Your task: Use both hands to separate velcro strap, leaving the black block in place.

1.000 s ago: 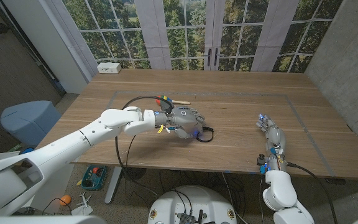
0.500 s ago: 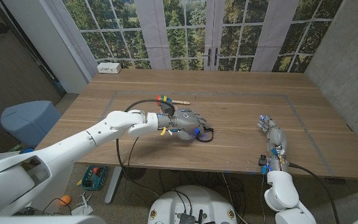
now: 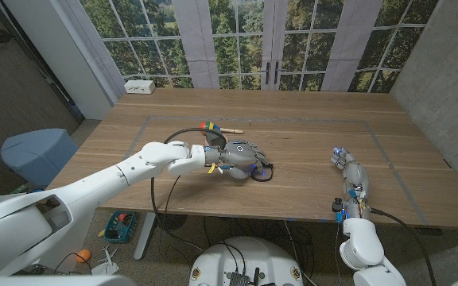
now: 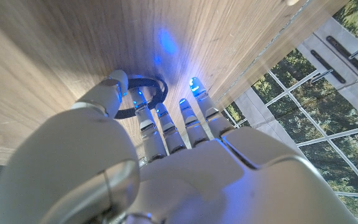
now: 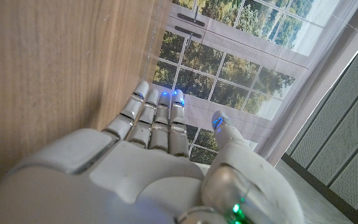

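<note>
1. Left hand (image 3: 241, 156): over the middle of the table (image 3: 308, 187), slightly further toward the centre than a second ago; the forearm has advanced with it. Fingers spread, tips lit blue, reaching down onto the velcro strap (image 4: 143, 94). Nothing is plainly gripped; in the left wrist view the fingers (image 4: 146, 127) lie on or just above the strap's dark loop, and contact cannot be confirmed.
2. Velcro strap: a dark ring on the wood, partly under the left fingers; in the head view its loop (image 3: 262, 170) shows just beside the hand's right side. Unmoved across the interval. The black block cannot be told apart from the strap here.
3. Right hand (image 3: 350, 171): near the table's front right, well apart from the strap, unchanged. Fingers straight and together, holding nothing.
4. Reading of the change: a small approach only. The left hand appears to be settling for a first hold; the separation has not begun, and the right hand has yet to join.
5. Other item: a small maraca with a striped coloured head (image 3: 217, 127), lying just behind the left wrist, near enough to be brushed.
6. Open room: bare wood lies between the two hands, giving the right hand an unobstructed path. The front edge is near the right hand; the strap sits well inside all edges.
</note>
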Robot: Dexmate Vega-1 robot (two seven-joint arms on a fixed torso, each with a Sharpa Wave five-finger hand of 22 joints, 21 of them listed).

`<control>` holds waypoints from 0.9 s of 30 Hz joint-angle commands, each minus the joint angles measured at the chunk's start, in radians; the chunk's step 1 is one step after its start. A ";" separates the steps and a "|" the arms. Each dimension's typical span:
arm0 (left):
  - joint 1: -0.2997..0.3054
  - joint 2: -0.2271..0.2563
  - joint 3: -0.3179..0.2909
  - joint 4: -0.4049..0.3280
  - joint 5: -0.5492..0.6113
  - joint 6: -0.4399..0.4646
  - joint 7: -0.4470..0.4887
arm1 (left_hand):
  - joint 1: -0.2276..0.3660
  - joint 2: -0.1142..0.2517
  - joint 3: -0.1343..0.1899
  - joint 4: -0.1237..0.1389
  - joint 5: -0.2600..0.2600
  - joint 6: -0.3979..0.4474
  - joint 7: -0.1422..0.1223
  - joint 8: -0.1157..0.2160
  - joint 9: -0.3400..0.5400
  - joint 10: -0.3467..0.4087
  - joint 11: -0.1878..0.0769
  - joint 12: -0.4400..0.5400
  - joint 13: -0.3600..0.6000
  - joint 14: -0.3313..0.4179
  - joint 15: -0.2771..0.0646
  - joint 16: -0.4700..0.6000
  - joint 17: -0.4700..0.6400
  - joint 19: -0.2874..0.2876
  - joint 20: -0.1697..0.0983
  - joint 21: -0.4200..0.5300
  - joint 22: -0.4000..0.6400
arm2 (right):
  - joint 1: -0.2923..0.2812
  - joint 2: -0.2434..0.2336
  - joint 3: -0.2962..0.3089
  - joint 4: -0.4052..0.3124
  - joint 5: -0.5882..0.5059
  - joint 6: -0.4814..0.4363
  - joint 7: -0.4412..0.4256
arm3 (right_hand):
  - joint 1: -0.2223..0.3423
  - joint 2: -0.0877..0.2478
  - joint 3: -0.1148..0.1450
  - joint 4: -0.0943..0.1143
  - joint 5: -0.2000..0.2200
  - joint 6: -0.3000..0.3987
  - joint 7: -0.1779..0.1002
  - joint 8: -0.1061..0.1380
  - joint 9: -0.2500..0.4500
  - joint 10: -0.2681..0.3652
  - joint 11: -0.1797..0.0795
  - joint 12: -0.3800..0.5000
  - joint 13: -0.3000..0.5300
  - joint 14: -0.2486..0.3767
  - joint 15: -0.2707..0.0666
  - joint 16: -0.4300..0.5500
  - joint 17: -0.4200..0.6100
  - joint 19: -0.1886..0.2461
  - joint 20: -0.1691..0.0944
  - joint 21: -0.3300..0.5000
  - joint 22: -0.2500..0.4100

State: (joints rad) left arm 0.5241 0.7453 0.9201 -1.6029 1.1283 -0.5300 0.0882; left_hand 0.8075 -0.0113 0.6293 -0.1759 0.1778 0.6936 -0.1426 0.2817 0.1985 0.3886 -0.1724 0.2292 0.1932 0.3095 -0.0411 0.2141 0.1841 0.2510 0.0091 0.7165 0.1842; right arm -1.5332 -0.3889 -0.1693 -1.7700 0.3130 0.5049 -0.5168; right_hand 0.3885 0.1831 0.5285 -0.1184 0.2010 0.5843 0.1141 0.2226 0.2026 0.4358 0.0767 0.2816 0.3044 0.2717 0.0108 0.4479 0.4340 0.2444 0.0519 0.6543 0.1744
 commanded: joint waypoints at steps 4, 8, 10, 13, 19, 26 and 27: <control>-0.031 -0.017 0.043 0.052 0.001 -0.021 0.014 | 0.022 0.011 -0.024 -0.004 0.003 0.057 0.009 0.016 0.003 0.036 -0.006 0.006 0.005 0.020 -0.120 0.009 0.002 0.016 -0.006 0.003 0.002 | 0.012 -0.003 0.003 0.001 0.002 -0.018 -0.007 | 0.005 -0.009 -0.003 -0.002 0.003 0.008 -0.004 0.003 0.002 0.007 0.005 0.008 0.005 0.008 0.002 0.005 0.005 0.003 0.006 -0.003 0.006; -0.033 -0.019 0.050 0.059 0.003 -0.017 0.017 | 0.031 0.002 -0.033 -0.009 0.003 0.078 0.008 0.021 0.003 0.043 -0.009 0.007 0.004 0.023 -0.124 0.008 0.001 0.018 -0.009 0.002 0.001 | 0.012 -0.005 0.005 -0.004 0.000 -0.024 -0.012 | 0.005 -0.008 -0.003 -0.002 0.003 0.008 -0.003 0.003 0.002 0.006 0.003 0.008 0.007 0.010 0.003 0.006 0.006 0.003 0.006 -0.003 0.006; -0.035 -0.022 0.055 0.066 0.006 -0.016 0.023 | 0.048 -0.003 -0.040 -0.013 0.005 0.103 0.010 0.028 0.004 0.046 -0.011 0.005 0.004 0.023 -0.125 0.006 0.000 0.019 -0.009 0.001 0.001 | 0.013 -0.006 0.006 -0.005 0.000 -0.025 -0.012 | 0.005 -0.008 -0.004 -0.002 0.003 0.009 -0.003 0.003 0.002 0.006 0.003 0.008 0.007 0.010 0.003 0.007 0.007 0.004 0.007 -0.003 0.006; -0.038 -0.025 0.063 0.080 0.014 -0.020 0.048 | 0.096 0.004 -0.061 -0.009 0.010 0.207 0.023 0.059 0.010 0.081 -0.020 0.009 0.004 0.035 -0.136 0.005 -0.001 0.026 -0.012 0.001 0.001 | 0.014 -0.008 0.007 -0.008 -0.001 -0.031 -0.014 | 0.005 -0.008 -0.004 -0.002 0.003 0.009 -0.004 0.002 0.002 0.006 0.002 0.008 0.008 0.011 0.002 0.007 0.007 0.005 0.006 -0.004 0.006; -0.035 -0.023 0.072 0.079 0.041 0.006 0.082 | 0.156 0.033 -0.073 -0.010 0.016 0.305 0.032 0.094 0.022 0.114 -0.032 0.012 0.005 0.050 -0.153 0.006 0.001 0.035 -0.020 0.004 0.002 | 0.017 -0.010 0.009 -0.007 0.001 -0.038 -0.016 | 0.005 -0.008 -0.005 -0.002 0.003 0.010 -0.004 0.002 0.002 0.007 0.004 0.009 0.009 0.012 0.004 0.008 0.008 0.005 0.006 -0.004 0.006; -0.032 -0.025 0.078 0.083 0.041 0.034 0.089 | 0.188 0.061 -0.092 -0.003 0.013 0.311 0.076 0.112 0.059 0.113 -0.030 0.003 0.007 0.051 -0.161 0.004 0.003 0.042 -0.031 0.008 0.002 | 0.021 -0.010 0.010 -0.002 -0.001 -0.037 -0.019 | 0.005 -0.008 -0.006 -0.002 0.003 0.012 -0.004 0.001 0.002 0.009 0.003 0.010 0.011 0.012 0.004 0.009 0.010 0.005 0.007 -0.005 0.006; -0.029 -0.025 0.077 0.084 0.045 0.042 0.100 | 0.195 0.078 -0.098 0.001 0.011 0.298 0.077 0.118 0.077 0.095 -0.020 -0.006 0.008 0.045 -0.160 0.003 0.005 0.041 -0.033 0.009 0.003 | 0.022 -0.010 0.010 -0.003 -0.002 -0.038 -0.020 | 0.005 -0.008 -0.006 -0.002 0.003 0.012 -0.004 0.001 0.002 0.009 0.003 0.009 0.011 0.012 0.003 0.009 0.010 0.006 0.007 -0.005 0.006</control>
State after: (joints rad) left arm 0.4898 0.7227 0.9832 -1.5332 1.1541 -0.5311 0.1539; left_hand 0.9861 0.0462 0.5408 -0.1783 0.1894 0.8766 -0.0713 0.3883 0.2094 0.5049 -0.2066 0.2355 0.1967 0.3486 -0.0411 0.2167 0.1841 0.2851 -0.0218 0.7165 0.1840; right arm -1.5170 -0.3972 -0.1617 -1.7742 0.3143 0.4729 -0.5308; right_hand 0.3885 0.1832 0.5254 -0.1217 0.2010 0.5858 0.1123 0.2226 0.2024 0.4358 0.0767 0.2816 0.3137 0.2771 0.0163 0.4520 0.4386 0.2480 0.0556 0.6499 0.1795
